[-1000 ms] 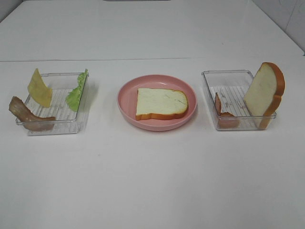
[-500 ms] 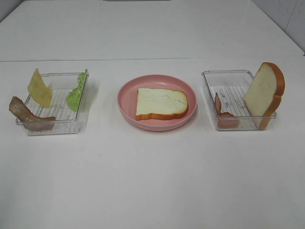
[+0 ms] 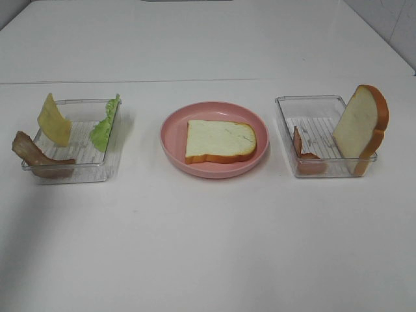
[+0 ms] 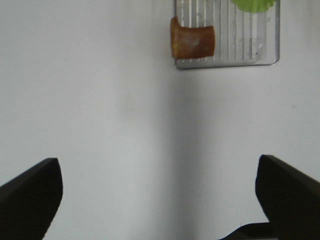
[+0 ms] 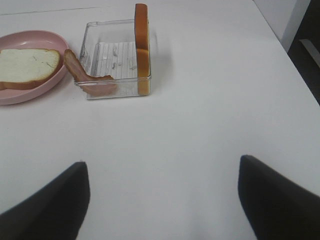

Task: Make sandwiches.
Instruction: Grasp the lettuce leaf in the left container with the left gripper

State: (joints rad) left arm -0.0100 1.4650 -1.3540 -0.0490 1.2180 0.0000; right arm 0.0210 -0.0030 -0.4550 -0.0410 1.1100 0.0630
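My left claw (image 4: 160,200) is spread wide with nothing between its tips. It hangs above the white table (image 3: 208,247), and the left tray (image 3: 81,102) lies ahead of it. My right claw (image 5: 160,200) is open less wide and holds nothing.

The left tray is clear ribbed plastic. In it, a yellow cheese slice (image 3: 53,120) stands tilted near the left wall. A brown left bacon strip (image 3: 36,158) droops over the near-left corner, one end poking outside the rim. A crinkled green lettuce leaf (image 3: 104,127) leans up the right wall.

In the middle sits a round pink plate (image 3: 172,140). On it is a flat bread slice (image 3: 220,140), white-faced with an orange-brown crust, its rounded top toward the right.

On the right, the right tray (image 3: 309,99) is the same clear plastic. In it, a curled right bacon strip (image 3: 303,151) rests against the left wall. A standing bread slice (image 3: 361,123) is on edge, leaning on the right wall and rising well above the rim.

The sandwich parts lie apart: only one slice is on the plate, and nothing is stacked on it.
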